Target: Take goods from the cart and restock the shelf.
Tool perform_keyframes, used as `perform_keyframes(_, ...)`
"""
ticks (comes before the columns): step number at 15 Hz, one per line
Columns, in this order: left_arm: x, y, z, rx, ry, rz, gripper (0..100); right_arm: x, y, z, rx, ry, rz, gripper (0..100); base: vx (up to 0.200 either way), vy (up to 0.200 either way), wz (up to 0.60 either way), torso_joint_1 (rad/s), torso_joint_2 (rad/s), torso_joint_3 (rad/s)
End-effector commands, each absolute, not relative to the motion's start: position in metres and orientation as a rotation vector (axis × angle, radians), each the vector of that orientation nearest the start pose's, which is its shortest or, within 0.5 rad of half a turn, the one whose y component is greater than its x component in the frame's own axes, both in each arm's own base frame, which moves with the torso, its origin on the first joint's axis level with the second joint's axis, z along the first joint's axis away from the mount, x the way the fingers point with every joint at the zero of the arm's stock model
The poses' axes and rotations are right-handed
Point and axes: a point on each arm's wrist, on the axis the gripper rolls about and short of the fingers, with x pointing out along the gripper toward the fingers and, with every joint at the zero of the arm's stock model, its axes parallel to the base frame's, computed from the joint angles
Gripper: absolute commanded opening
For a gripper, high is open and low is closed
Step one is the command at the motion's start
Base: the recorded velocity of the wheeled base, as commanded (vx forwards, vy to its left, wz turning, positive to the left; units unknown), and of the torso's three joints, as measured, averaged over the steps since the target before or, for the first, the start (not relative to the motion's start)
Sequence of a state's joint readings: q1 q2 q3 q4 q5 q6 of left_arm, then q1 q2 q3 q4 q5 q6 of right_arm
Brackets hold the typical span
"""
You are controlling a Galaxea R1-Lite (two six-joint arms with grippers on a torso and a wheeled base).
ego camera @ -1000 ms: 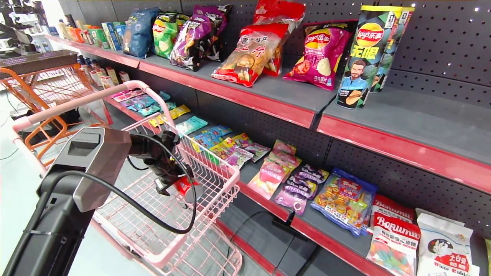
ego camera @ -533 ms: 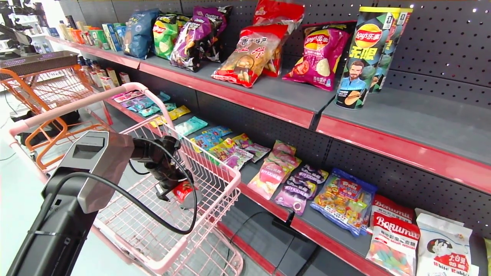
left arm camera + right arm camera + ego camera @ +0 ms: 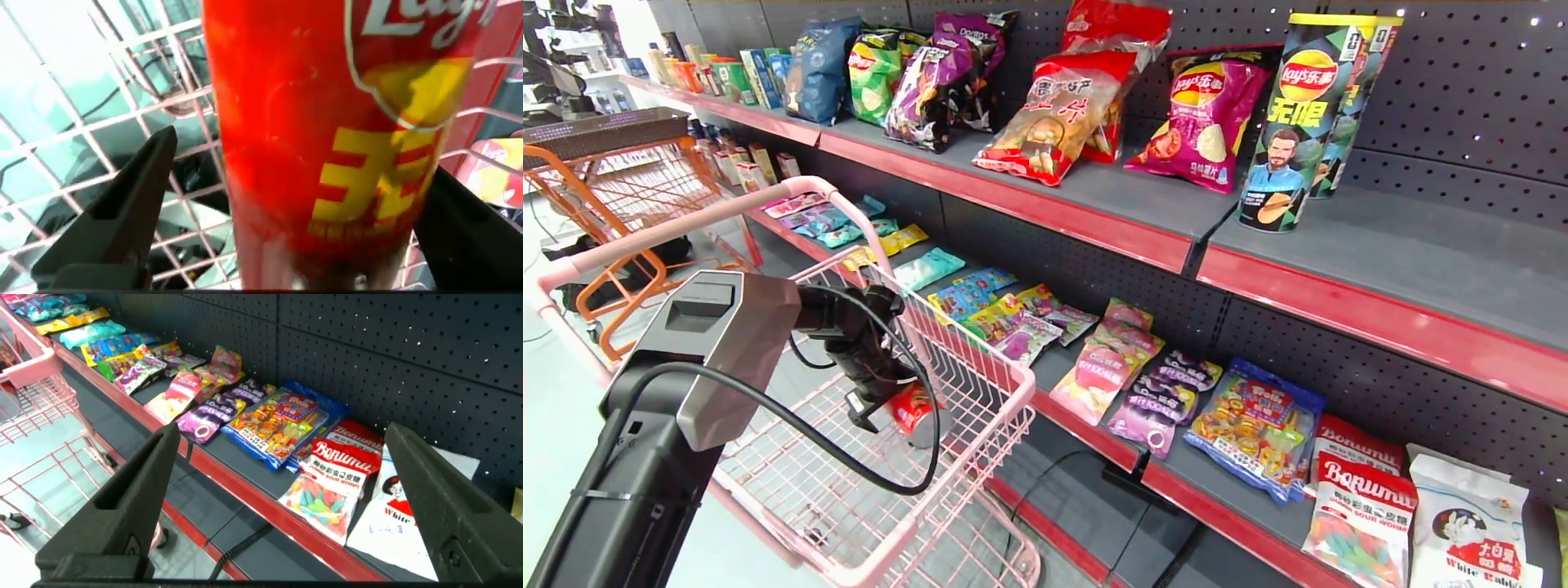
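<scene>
A pink wire cart (image 3: 1013, 384) stands in front of the shelf. Inside its basket my left gripper (image 3: 886, 402) is open around a red chips can (image 3: 908, 406), at a tilt near the cart's shelf-side wall. The left wrist view has the red chips can (image 3: 327, 122) between the dark fingers (image 3: 122, 212) of the left gripper (image 3: 306, 163), over the cart's wire mesh. My right gripper (image 3: 281, 429) is open and holds nothing, out in front of the lower shelf's candy bags (image 3: 278, 420). Two tall dark chips cans (image 3: 1282, 122) stand on the upper shelf (image 3: 1094, 224).
The upper shelf carries chip bags (image 3: 1054, 106) to the left of the cans, with bare grey board (image 3: 1421, 237) to their right. The lower shelf (image 3: 1176, 482) is lined with candy packets. An orange cart (image 3: 621, 188) stands beyond the pink one.
My left arm has shifted a little to the left inside the cart. The cart's handle end has drifted slightly left.
</scene>
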State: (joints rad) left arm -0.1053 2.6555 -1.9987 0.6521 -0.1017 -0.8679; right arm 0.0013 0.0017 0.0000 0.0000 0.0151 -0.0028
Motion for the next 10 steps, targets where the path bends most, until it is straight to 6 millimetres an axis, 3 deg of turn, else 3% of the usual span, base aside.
perform_keyframes(1, 0.47, -0.05, 0.023, -0.743, 1.273, 0.383, 100, -0.023, 0.0, 0.076, -0.003, 0.002, 0.017, 100, 0.0, 0.0, 0.0, 0.0, 0.0, 0.0)
perform_keyframes(5, 0.469, -0.048, 0.033, -0.756, 1.269, 0.361, 100, -0.023, 0.0, 0.076, -0.005, 0.001, 0.017, 100, 0.0, 0.0, 0.0, 0.0, 0.0, 0.0)
perform_keyframes(10, 0.471, -0.049, 0.022, -0.739, 1.279, 0.349, 100, -0.023, 0.0, 0.076, -0.008, 0.001, 0.015, 100, 0.0, 0.0, 0.0, 0.0, 0.0, 0.0)
